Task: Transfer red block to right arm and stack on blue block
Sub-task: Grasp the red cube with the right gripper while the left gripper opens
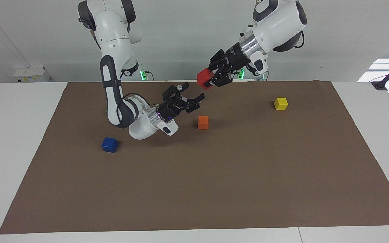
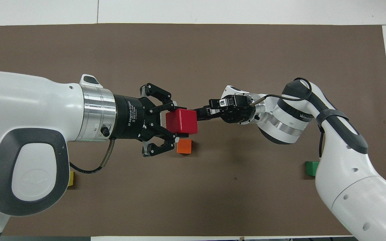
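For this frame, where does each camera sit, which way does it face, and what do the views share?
Facing view: high across the table, looking at the robots; both arms, bases to claws, over the brown mat.
Overhead view: high above the robots' end, looking steeply down; forearms and claws enter from the left and right.
Shared: left claw gripping the red block, open right claw, orange block.
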Available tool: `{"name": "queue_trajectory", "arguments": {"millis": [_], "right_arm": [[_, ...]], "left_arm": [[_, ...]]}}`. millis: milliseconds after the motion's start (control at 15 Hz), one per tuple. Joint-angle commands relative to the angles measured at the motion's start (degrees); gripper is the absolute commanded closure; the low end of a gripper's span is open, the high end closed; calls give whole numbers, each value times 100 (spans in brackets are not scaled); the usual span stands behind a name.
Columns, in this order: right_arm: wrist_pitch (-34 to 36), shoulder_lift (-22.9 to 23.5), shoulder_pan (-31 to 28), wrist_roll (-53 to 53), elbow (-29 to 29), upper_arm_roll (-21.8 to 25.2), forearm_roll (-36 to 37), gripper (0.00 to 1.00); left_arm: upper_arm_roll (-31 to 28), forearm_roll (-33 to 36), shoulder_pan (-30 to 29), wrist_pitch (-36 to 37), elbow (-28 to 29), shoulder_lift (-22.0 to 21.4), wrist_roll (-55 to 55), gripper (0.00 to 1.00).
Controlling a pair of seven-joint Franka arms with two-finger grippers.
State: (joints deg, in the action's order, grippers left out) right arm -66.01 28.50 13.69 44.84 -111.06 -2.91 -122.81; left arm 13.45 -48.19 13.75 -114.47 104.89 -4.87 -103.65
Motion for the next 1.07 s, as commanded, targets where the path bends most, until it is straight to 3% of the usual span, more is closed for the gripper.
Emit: {"name": "queue_trajectory", "arguments": {"millis": [0,1000], "right_arm": [[-201,68,2,148,120,-25,-103,0],[-272,68,-77,122,164,10,38,0]], "left_arm": [[-53,-191,250,-426,180,-58,-199,100],[-62,-191,682,-2238,901,-129,-226,100]]}}
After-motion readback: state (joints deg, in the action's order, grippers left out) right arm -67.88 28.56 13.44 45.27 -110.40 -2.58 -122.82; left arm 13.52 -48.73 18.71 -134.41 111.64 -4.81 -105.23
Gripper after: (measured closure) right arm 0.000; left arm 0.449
